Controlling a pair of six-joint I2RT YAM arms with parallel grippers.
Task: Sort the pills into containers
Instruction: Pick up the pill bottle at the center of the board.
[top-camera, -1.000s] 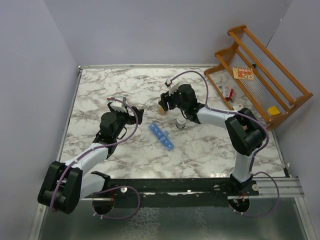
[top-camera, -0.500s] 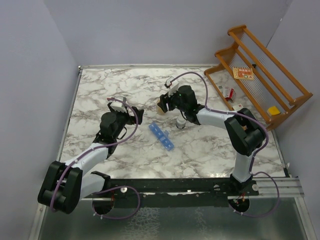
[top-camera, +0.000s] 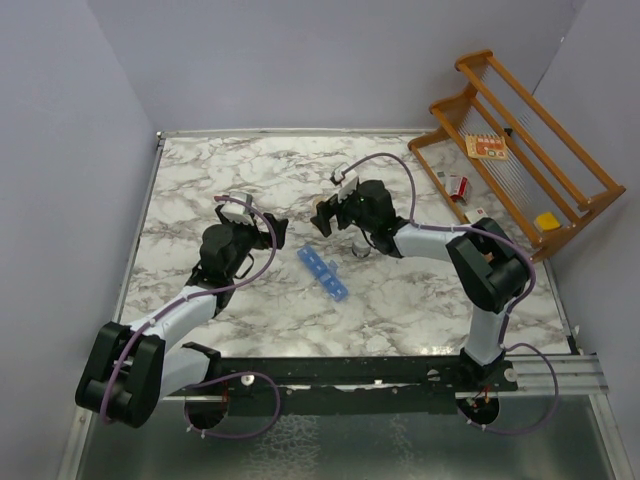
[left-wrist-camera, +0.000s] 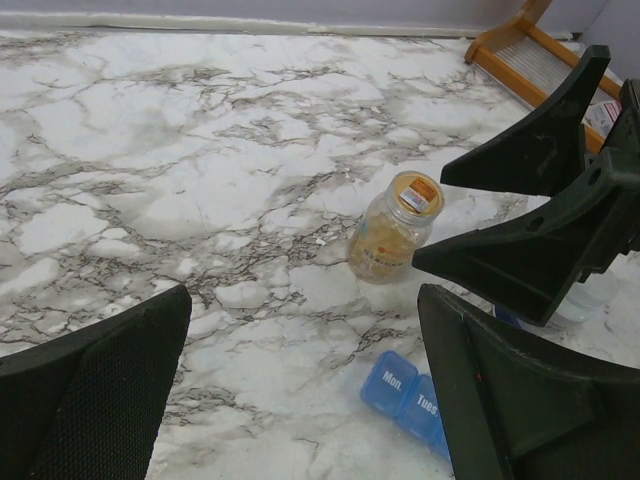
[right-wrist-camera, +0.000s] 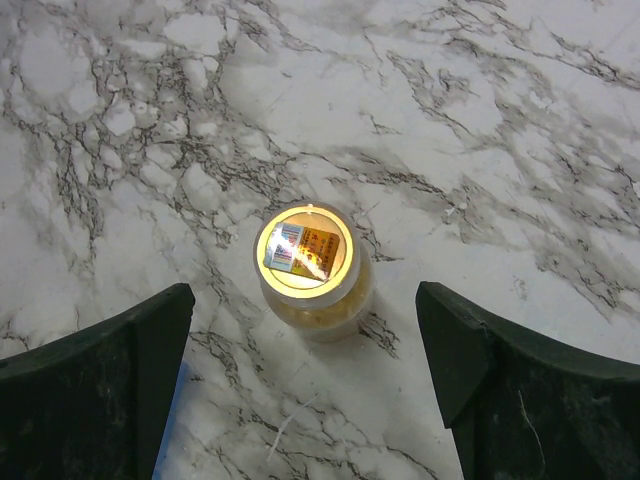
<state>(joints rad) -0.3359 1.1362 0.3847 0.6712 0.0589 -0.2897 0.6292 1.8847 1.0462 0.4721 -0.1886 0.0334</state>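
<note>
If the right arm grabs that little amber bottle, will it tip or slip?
The bottle stands upright, taller than wide, so a high push would probably tip it; round, it might then roll. Its glossy wall may be slippery.

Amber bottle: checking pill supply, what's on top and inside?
A cap with a printed sticker tops the amber bottle. Its clear wall shows yellowish contents inside; the cap hides the rest.

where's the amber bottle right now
In the right wrist view the amber bottle stands upright on the marble table, centred under the open right pincer; the blue pill strip lies just nearer the robot.
</note>
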